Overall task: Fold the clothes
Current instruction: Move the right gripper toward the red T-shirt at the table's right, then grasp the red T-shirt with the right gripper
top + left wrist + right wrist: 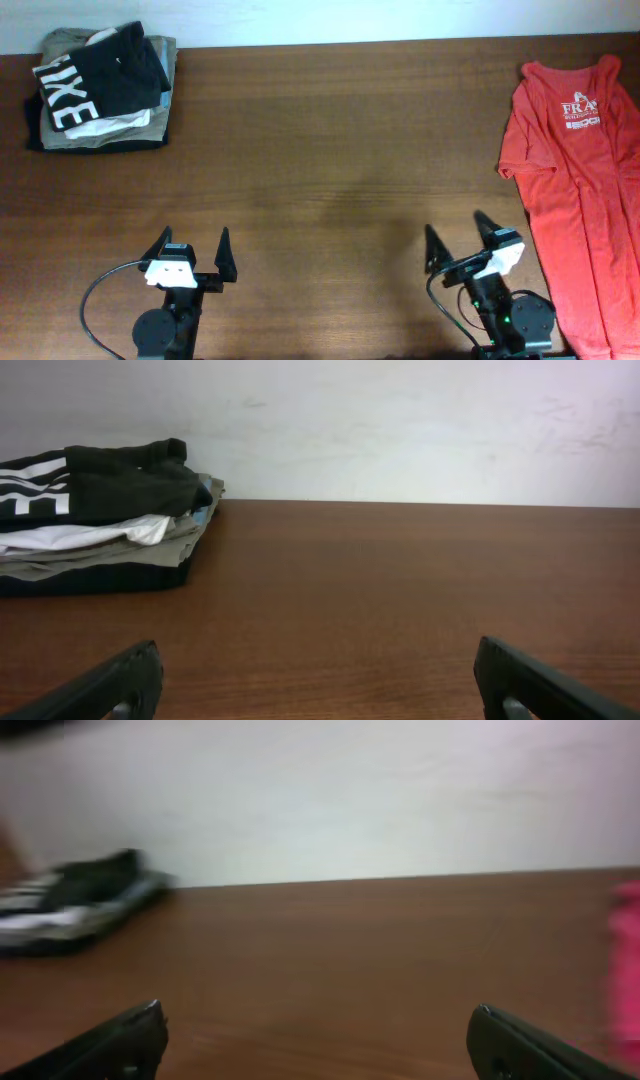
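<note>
At the right edge of the dark brown wooden table [320, 150]: the red-orange short-sleeved cotton T-shirt with white chest lettering [575, 190]. Lies flat and unfolded there, collar toward the table's far edge, hem toward its near edge and partly out of frame. Long axis far-to-near, roughly in line with the way both arms point. By the table's near edge, right of centre: the black two-finger right gripper [455, 235], fingers spread wide, holding nothing, near the shirt's inner side, with the cloth off toward the table's right edge. Left of centre along that same edge: the black two-finger left gripper [195, 242], likewise spread and empty, well apart from the shirt. Looks like a first reach for the right arm, sideways. At the table's far-left corner: a stack of folded garments, black with white letters on top [100, 90]. From overhead alone, the shirt's full lie; from the blurred right wrist, only a pink-red sliver of it [628, 970]; from the left wrist, stack and wood, no shirt.
</note>
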Robot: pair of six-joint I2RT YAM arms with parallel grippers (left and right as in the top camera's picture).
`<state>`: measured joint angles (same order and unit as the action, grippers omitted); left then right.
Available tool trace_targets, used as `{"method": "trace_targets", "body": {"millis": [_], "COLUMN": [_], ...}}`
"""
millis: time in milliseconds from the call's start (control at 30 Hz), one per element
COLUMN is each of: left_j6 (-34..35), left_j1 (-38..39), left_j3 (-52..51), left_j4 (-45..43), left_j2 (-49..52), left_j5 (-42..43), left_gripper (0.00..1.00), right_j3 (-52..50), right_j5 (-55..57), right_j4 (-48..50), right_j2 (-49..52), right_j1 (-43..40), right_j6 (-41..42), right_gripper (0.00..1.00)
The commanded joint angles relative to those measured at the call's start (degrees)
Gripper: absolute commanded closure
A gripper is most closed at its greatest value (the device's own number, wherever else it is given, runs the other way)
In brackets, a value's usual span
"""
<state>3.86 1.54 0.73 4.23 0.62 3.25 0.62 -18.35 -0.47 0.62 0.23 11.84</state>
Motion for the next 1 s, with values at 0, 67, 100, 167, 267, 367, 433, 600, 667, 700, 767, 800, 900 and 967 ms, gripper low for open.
{"method": "trace_targets", "body": {"millis": [0,67,100,167,267,367,433,600,667,700,767,800,900,967], "left_j6": [-1.1,-1.1,-1.1,-1.1,-1.1,-1.1,-1.1,-1.1,-1.1,-1.1,-1.1,-1.1,-1.1,-1.1], "left_j1": [0.2,0.2,0.2,0.2,0.2,0.2,0.2,0.2,0.2,0.2,0.2,0.2,0.2,0.2], "left_j3": [-0.2,-0.2,-0.2,-0.2,-0.2,-0.2,-0.2,-0.2,-0.2,-0.2,-0.2,-0.2,-0.2,-0.2], "left_j4": [0.1,0.1,0.1,0.1,0.1,0.1,0.1,0.1,0.1,0.1,0.1,0.1,0.1,0.1], "left_j2": [-0.2,-0.2,-0.2,-0.2,-0.2,-0.2,-0.2,-0.2,-0.2,-0.2,-0.2,-0.2,-0.2,-0.2], "left_j5": [1.5,1.5,1.5,1.5,1.5,1.5,1.5,1.5,1.5,1.5,1.5,1.5,1.5,1.5], "left_gripper": [0.01,0.01,0.01,0.01,0.01,0.01,0.01,0.01,0.01,0.01,0.01,0.01,0.01,0.01], "right_j3": [-0.3,-0.3,-0.3,1.0,9.9,28.6,42.5,74.6,76.1,76.6,76.8,76.8,76.8,76.8], "right_j5": [-12.0,-11.8,-10.3,-1.9,9.4,20.7,29.1,32.4,32.5,32.5,32.3,32.1,30.2,27.1], "right_j4": [3.6,10.6,16.0,21.3,20.7,13.0,5.0,-19.9,-20.4,-22.0,-22.9,-22.4,-20.4,-18.8], "right_j2": [-0.4,-0.4,-0.4,0.3,10.2,35.0,50.8,86.1,93.2,96.5,105.3,108.2,114.0,114.9], "right_j1": [0.5,0.5,0.5,0.5,0.5,0.4,-0.7,-11.9,-16.8,-18.8,-23.0,-24.2,-25.9,-25.7], "right_j6": [17.3,17.4,17.4,16.0,3.8,-7.7,-11.5,-15.2,-17.6,-17.6,-17.6,-17.6,-17.6,-17.6], "right_gripper": [0.01,0.01,0.01,0.01,0.01,0.01,0.01,0.01,0.01,0.01,0.01,0.01,0.07,0.1]}}
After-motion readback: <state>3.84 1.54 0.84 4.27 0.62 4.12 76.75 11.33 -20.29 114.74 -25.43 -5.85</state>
